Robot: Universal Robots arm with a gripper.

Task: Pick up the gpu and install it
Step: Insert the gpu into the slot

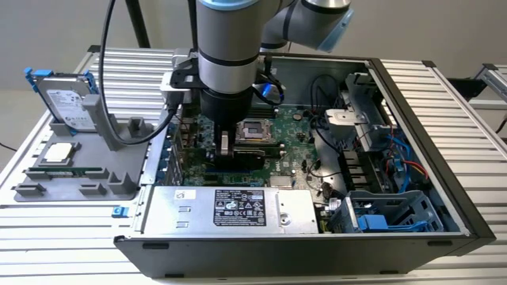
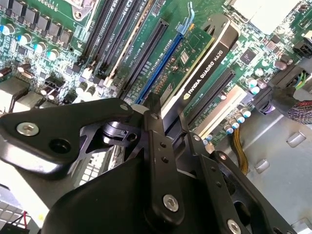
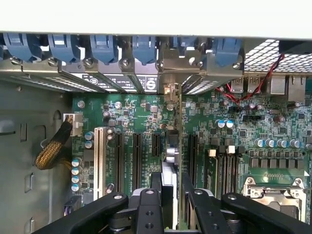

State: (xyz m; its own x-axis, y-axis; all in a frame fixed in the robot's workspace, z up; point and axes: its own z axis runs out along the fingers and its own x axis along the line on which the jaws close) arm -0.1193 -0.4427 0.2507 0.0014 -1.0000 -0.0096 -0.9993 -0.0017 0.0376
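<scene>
Your pincer point(image 1: 234, 153) is down inside the open computer case point(image 1: 443, 119), and its two fingers point(image 2: 155, 127) are clamped on the gpu point(image 2: 207, 58), holding the card on edge over the motherboard point(image 1: 297, 148). In the second wrist view the card runs straight away from the pincer, its black shroud facing one way and its green board the other, with its lower edge just above or perhaps already touching the blue expansion slot point(image 2: 165, 61); you cannot tell from these pictures whether it is seated. The relation to watch is that the card's long axis lies parallel to the slot beneath it and points toward the rear of the case, where, in the first wrist view, the silver end bracket point(image 3: 171, 73) stands among the bracket openings under the blue latches point(image 3: 102, 46). There is one arm, so the pincer holding the card is the only one in play. By count you have one gpu, one pincer with two fingers, and about five long expansion slots visible beside the card in the first wrist view. Outside the case, on the worktop point(image 1: 63, 237) at the exterior view's left, a grey fixture tray point(image 1: 119, 178) holds one hard drive point(image 1: 67, 104) standing upright, one processor chip point(image 1: 59, 153) and one memory stick point(image 1: 67, 172).
</scene>
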